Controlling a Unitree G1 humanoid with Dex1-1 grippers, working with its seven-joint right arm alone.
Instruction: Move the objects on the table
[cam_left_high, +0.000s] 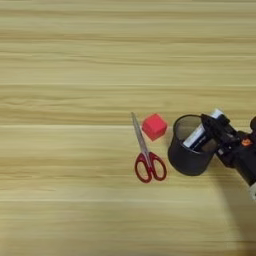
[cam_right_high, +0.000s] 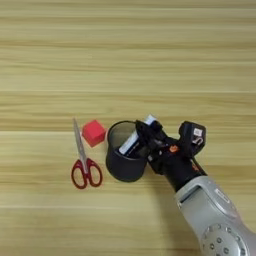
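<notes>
While the white strip (cam_right_high: 134, 141) sits tilted inside the pen cup (cam_right_high: 124, 159) right of the red cube (cam_right_high: 93, 132) and scissors (cam_right_high: 83, 161), the claw (cam_right_high: 146, 134) is at the cup's right rim; can't tell if it's open. Strip looks placed; retreat likely remains.

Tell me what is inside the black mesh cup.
The white strip leans inside the pen cup, its top end poking over the rim beside the right gripper. Its lower end and the cup's floor are hidden by the wall and the gripper.
</notes>
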